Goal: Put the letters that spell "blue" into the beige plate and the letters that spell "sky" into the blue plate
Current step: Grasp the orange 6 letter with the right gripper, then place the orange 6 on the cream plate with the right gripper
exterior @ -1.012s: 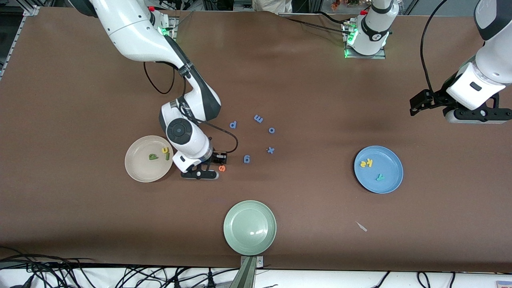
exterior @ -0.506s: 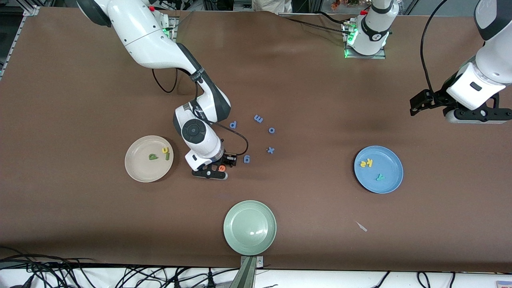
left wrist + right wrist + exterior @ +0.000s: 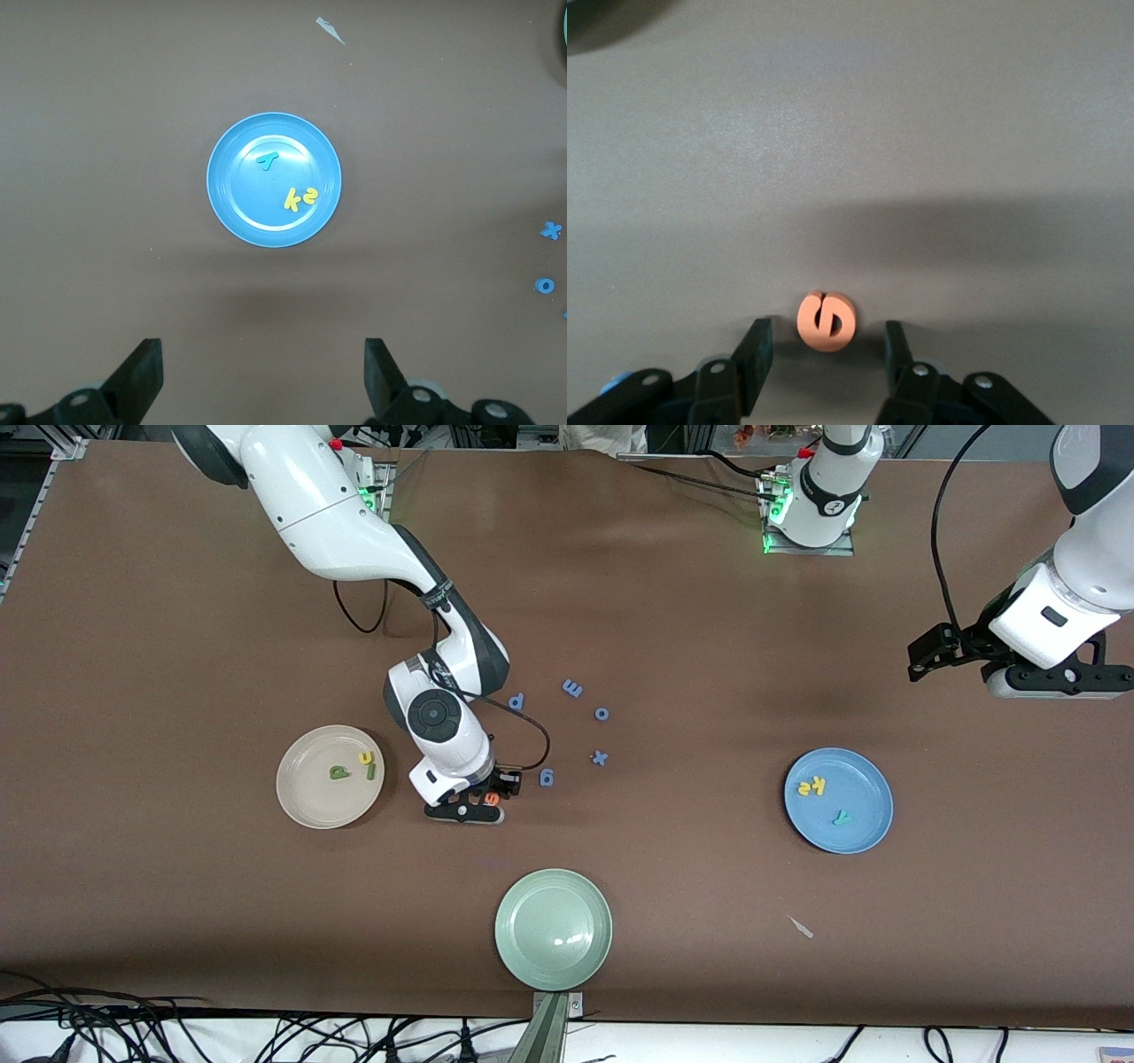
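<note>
Since the earlier frames the right gripper has shifted from beside the beige plate to straddle the orange e, jaws apart, not gripping. The small round letter lies flat on the table between beige plate and blue g. The left gripper waits, fingers spread wide, over bare table behind and to the right of the blue plate.

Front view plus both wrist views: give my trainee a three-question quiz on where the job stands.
1. True or false: the orange e lies in the beige plate.
2. Which letters lie in the blue plate?
3. The right gripper is: A) shut on the e, B) open around the e, C) over the pale green plate.

Key: 1 false; 2 yellow s, yellow k, teal y; 3 B.
</note>
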Controlling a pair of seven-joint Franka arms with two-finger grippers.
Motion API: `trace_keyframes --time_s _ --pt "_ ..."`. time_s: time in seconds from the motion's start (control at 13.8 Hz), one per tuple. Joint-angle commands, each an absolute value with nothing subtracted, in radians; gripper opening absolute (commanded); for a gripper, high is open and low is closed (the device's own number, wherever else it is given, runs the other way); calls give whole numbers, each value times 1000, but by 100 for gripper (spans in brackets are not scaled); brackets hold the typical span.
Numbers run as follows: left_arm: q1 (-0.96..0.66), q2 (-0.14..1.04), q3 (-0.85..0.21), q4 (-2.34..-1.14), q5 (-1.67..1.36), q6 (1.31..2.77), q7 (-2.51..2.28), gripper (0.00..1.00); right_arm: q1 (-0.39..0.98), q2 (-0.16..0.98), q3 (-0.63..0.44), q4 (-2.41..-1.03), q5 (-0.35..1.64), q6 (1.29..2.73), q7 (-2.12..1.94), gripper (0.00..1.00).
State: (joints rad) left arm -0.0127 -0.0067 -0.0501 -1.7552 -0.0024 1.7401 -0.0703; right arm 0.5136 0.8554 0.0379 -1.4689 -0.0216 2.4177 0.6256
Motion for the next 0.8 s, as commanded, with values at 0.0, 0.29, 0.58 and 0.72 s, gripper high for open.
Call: trace_keyframes --time_s 0.0,0.29,0.58,0.72 --pt "-14 -8 -49 -1743 12 1723 -71 100 517 867 34 -1462 -43 2419 634 56" --pt "-12 -6 -48 -1743 12 1723 -71 100 515 867 34 -1462 -43 2419 627 40" --pt "-14 -8 -48 -1743 12 1723 -72 100 508 854 34 -1473 -48 2407 614 23" --pt "-14 -8 -48 -1743 12 1723 -72 100 492 830 34 -1485 -48 2381 583 23"
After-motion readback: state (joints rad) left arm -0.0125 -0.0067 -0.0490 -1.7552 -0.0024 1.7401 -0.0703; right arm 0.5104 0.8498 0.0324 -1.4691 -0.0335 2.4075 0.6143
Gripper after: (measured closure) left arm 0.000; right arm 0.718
